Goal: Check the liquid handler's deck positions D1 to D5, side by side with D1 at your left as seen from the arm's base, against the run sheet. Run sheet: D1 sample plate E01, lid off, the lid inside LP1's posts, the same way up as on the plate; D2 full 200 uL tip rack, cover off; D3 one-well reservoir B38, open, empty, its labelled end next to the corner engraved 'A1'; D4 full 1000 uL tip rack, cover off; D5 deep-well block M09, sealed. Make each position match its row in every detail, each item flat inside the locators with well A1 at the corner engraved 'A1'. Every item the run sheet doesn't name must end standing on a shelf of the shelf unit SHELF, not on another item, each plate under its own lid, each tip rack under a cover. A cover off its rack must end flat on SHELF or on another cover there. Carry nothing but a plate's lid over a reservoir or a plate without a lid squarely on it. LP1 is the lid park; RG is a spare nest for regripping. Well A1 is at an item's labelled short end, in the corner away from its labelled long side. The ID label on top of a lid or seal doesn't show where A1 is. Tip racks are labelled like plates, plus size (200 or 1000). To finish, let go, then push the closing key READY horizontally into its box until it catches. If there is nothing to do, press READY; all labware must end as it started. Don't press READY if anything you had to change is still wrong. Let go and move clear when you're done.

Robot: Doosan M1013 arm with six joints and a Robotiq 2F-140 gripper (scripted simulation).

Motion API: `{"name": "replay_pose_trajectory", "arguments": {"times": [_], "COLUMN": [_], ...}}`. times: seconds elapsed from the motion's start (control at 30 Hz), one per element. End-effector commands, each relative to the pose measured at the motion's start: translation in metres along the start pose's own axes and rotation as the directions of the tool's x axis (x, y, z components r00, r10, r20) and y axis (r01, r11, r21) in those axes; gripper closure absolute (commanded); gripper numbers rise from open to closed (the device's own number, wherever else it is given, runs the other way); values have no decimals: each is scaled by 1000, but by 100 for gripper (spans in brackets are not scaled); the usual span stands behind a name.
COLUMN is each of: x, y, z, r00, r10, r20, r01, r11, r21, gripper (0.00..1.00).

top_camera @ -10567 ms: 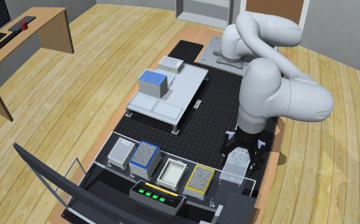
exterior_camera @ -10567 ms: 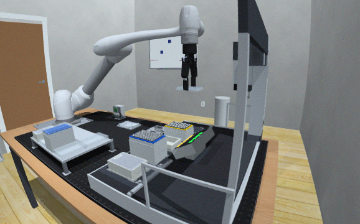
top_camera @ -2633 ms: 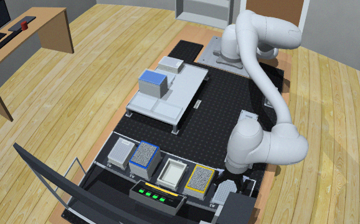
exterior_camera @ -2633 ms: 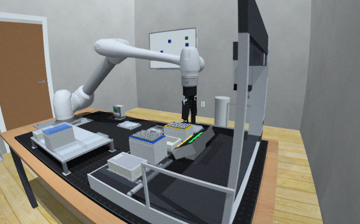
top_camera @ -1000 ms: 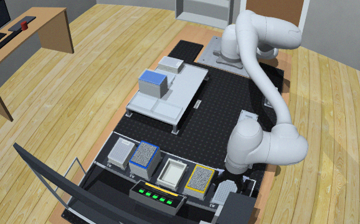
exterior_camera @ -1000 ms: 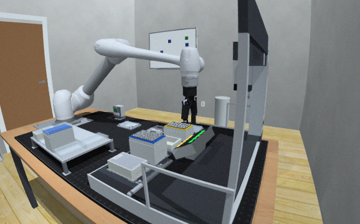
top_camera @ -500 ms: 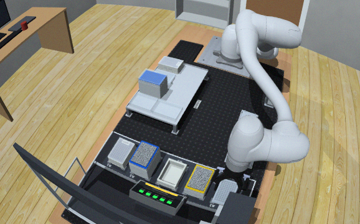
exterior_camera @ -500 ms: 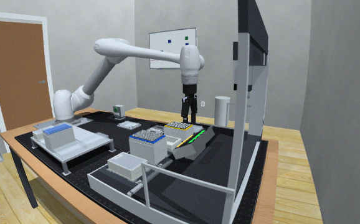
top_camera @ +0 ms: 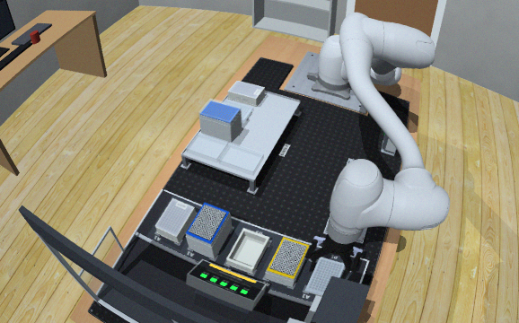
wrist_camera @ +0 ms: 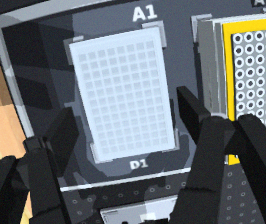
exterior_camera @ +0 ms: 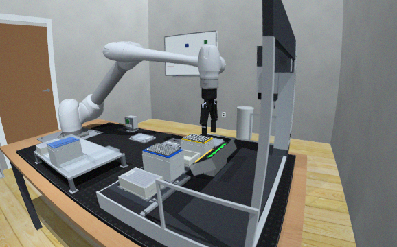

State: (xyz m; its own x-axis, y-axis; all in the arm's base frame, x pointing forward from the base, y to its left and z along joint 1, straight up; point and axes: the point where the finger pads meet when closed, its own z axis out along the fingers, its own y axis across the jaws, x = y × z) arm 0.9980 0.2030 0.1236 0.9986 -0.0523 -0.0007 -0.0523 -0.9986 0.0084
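My gripper [exterior_camera: 208, 128] is open and empty, and hangs well above position D1 at the right end of the deck row. In the wrist view the fingers frame the sample plate [wrist_camera: 125, 96], which lies inside its locators with its wells showing, between the engraved 'A1' and the 'D1' mark. In the top view the row reads, from the left, a sealed deep-well block [top_camera: 175, 221], a blue-rimmed tip rack [top_camera: 208, 229], an open white reservoir [top_camera: 248, 249], a yellow-rimmed tip rack [top_camera: 288, 260], and the sample plate [top_camera: 326, 274]. My wrist partly hides the fingers there.
The shelf unit [top_camera: 246, 135] holds a blue-covered rack [top_camera: 220, 118] and a grey lidded item [top_camera: 246, 92]. A flat lid-like piece [exterior_camera: 143, 138] lies behind the deck. A panel with green lights [top_camera: 225, 283] fronts the row. The handler's frame post [exterior_camera: 265, 137] stands close on the right.
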Motion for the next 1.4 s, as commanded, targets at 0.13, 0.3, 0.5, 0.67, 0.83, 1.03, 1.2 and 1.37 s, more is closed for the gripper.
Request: {"name": "replay_pose_trajectory", "arguments": {"times": [0.13,0.3,0.5,0.67,0.83,1.03,1.2,1.37], "x": [0,0,0,0,0,0,0,0], "y": [0,0,0,0,0,0,0,0], "z": [-13,-20,-28,-37,-45,-52,-60,-68], "r00": [1000,1000,1000,1000,1000,1000,1000,1000], "r10": [0,0,0,0,0,0,0,0], "r20": [-2,-2,-2,-2,-2,-2,-2,-2], "r01": [0,0,0,0,0,0,0,0], "r11": [1000,1000,1000,1000,1000,1000,1000,1000], "r21": [1,1,1,1,1,1,1,1], "gripper": [34,34,34,34,34,34,34,34]}}
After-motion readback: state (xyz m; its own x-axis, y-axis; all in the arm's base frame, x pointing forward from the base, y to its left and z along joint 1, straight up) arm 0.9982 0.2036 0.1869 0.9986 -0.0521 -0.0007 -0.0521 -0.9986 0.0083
